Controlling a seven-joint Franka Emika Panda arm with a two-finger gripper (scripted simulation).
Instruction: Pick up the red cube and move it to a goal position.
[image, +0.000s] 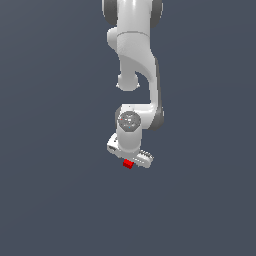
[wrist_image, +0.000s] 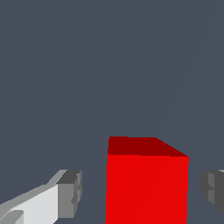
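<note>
The red cube (image: 128, 163) is a tiny plain bright-red block on the flat grey ground, just under the white hand of the arm. My gripper (image: 129, 159) points down over it. In the wrist view the red cube (wrist_image: 148, 183) stands between the two fingers of my gripper (wrist_image: 140, 192). The grey pad of one finger (wrist_image: 72, 194) and that of the other finger (wrist_image: 213, 190) each stand a little apart from the cube's sides. The jaws are open around the cube and do not touch it. The cube's lower part is out of the wrist view.
The white arm (image: 135, 60) comes down from the upper middle of the exterior view. The ground (image: 50, 190) around it is a plain dark grey surface with no other object or marker showing.
</note>
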